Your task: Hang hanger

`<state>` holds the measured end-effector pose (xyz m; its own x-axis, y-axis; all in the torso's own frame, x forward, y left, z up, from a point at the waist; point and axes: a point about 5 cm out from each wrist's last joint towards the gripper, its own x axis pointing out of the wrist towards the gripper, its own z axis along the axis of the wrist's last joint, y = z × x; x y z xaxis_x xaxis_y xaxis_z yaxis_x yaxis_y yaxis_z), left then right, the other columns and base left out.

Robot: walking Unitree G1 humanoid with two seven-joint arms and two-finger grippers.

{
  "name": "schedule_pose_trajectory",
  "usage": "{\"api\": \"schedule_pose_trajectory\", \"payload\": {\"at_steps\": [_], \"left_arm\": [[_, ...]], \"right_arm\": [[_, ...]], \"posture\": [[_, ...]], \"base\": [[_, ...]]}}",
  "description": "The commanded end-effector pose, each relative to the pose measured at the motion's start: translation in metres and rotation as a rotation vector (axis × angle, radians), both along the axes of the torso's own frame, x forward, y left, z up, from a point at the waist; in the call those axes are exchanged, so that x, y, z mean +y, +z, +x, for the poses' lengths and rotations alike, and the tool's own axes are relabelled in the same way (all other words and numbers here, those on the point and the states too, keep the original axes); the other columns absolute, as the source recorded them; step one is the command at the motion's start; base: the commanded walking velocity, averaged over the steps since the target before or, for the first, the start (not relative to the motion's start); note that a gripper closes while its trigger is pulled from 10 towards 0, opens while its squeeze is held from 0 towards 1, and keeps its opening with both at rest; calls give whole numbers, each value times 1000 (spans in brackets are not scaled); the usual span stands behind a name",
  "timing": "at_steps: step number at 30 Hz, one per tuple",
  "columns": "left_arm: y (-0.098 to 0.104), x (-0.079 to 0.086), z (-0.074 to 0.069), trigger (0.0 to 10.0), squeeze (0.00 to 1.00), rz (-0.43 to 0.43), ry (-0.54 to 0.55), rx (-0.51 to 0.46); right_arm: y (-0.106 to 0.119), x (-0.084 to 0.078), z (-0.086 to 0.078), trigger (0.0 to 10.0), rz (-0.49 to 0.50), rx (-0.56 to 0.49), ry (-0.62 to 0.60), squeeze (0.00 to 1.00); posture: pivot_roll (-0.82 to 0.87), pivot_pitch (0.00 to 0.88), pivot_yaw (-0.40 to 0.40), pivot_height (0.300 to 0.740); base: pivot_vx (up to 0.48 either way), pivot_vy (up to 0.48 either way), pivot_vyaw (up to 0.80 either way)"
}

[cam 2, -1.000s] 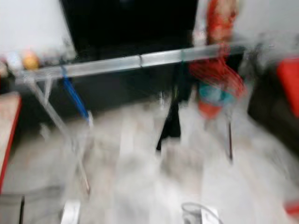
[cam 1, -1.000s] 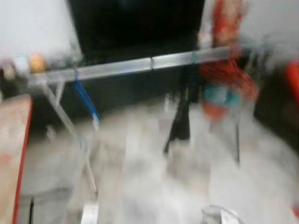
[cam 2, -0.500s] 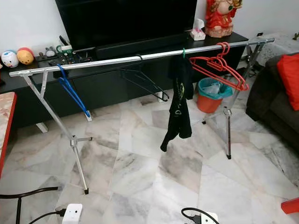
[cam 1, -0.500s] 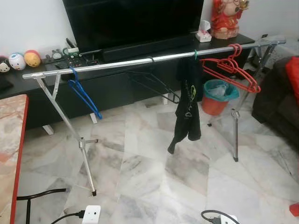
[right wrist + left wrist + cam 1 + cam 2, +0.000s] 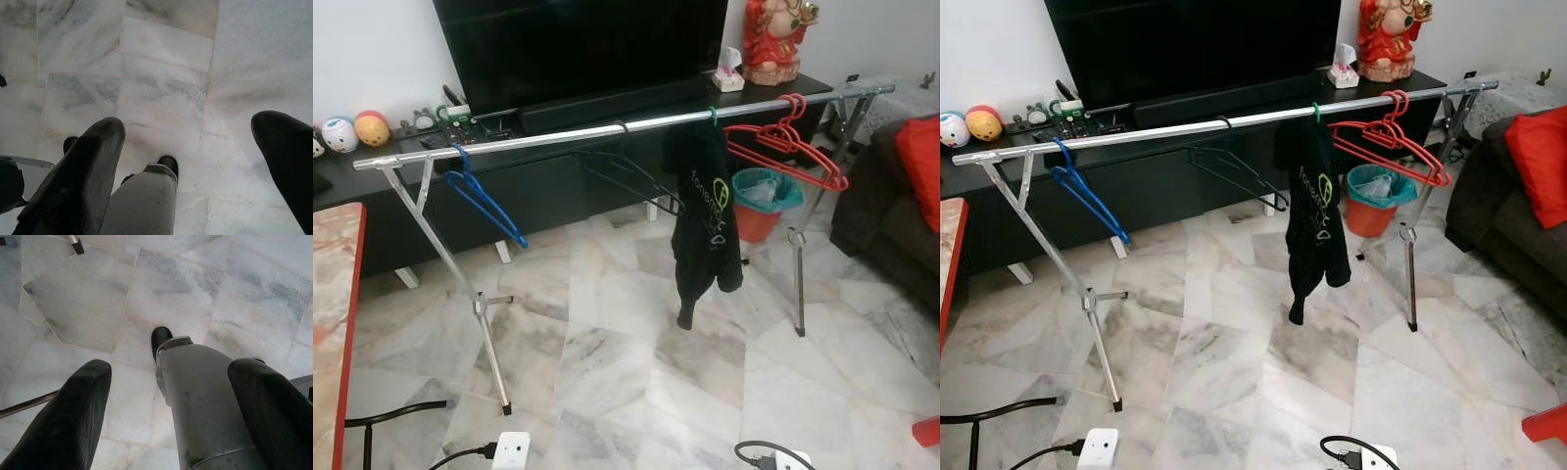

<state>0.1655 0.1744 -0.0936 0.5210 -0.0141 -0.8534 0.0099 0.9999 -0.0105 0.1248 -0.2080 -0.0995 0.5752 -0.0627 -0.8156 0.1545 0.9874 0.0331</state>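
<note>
Silver rail observed spanning the floor before the TV stand. Blue hanger hung near its left end, black hanger mid-rail, red hangers near the right end. Left claw and right claw hang spread, nothing held, over the floor. A hanger should first be approached squarely and gripped by its neck; the hook is then judged best lowered over a bare stretch of rail.

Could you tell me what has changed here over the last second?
The head camera settled out of a blur and shifted slightly. The black garment has swung a little on the rail. The blue hanger, black hanger and red hangers hang as before. Both grippers hang open above the marble floor.
</note>
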Motion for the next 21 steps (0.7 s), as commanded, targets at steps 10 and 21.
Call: {"api": "schedule_pose_trajectory", "payload": {"at_steps": [10, 21], "left_arm": [[0, 2, 0, 10000, 0, -1, 20, 2], [1, 10, -1, 10000, 0, 23, -25, 5]], "right_arm": [[-1, 0, -1, 10000, 0, 19, 7, 0], [-1, 0, 0, 10000, -2, 21, 13, 0]], "posture": [[-6, 0, 21, 740], [-7, 0, 24, 740]], "base": [[0, 0, -747], [0, -153, -760]]}}
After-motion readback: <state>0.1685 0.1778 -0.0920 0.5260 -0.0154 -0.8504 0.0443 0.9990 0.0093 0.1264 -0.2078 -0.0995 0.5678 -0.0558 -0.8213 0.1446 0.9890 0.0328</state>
